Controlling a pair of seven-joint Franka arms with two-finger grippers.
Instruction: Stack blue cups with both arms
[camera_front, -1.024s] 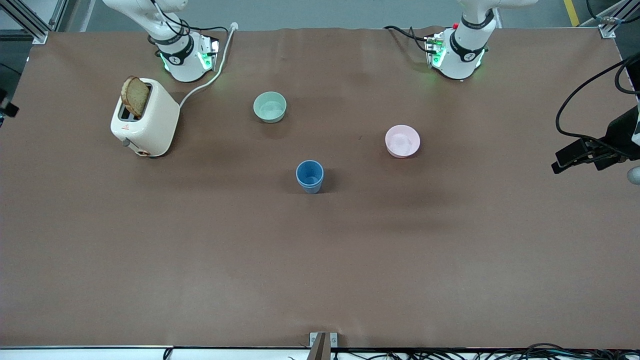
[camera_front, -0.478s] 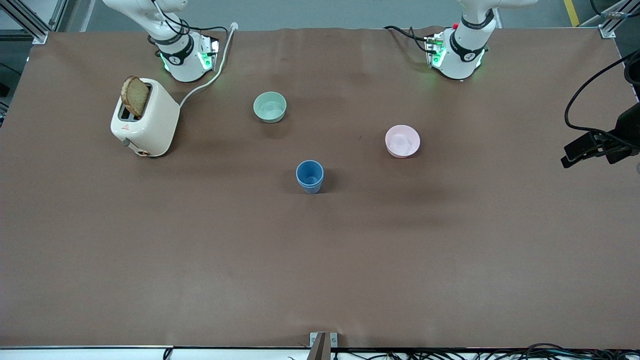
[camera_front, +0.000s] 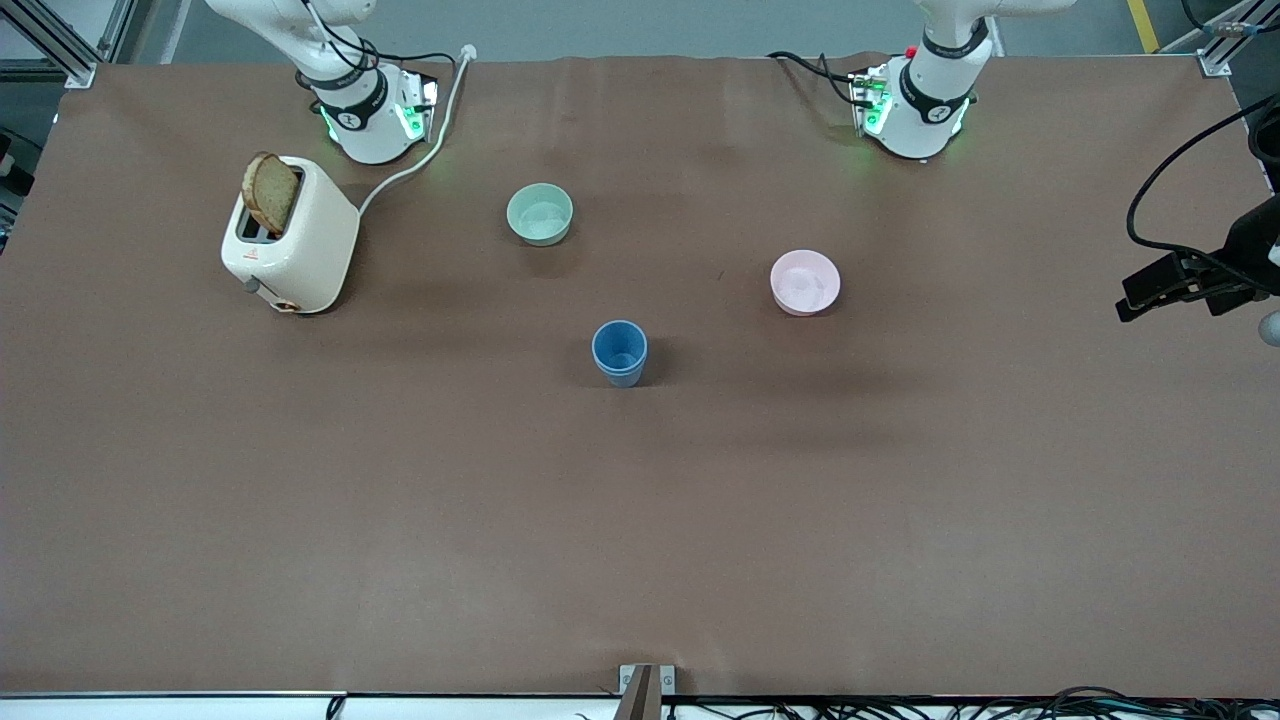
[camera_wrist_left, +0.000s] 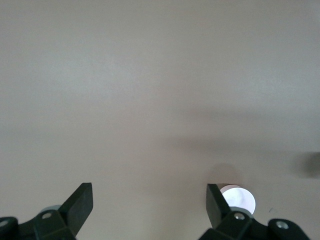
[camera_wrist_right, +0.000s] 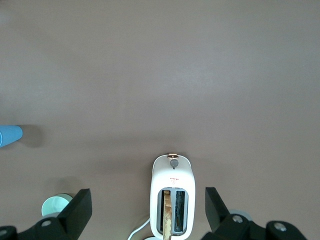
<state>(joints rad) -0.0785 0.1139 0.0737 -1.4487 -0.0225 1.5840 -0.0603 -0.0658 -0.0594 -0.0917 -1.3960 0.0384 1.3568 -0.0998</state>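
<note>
A blue cup (camera_front: 620, 352) stands upright near the middle of the table. It shows as a single cup shape, and I cannot tell whether a second cup is nested in it. It also shows in the right wrist view (camera_wrist_right: 10, 135). My left gripper (camera_wrist_left: 150, 192) is open and empty, high over bare table at the left arm's end. Its black hand shows at the edge of the front view (camera_front: 1165, 283). My right gripper (camera_wrist_right: 148, 200) is open and empty, high above the toaster (camera_wrist_right: 172, 200). Part of it shows at the left edge of the front view.
A cream toaster (camera_front: 295, 235) with a slice of bread stands at the right arm's end. A pale green bowl (camera_front: 540, 213) sits farther from the front camera than the cup. A pink bowl (camera_front: 805, 282) sits toward the left arm's end and also shows in the left wrist view (camera_wrist_left: 240, 198).
My left hand at the edge of the front view has drifted slightly toward the robots' bases. The cup and bowls have not moved.
</note>
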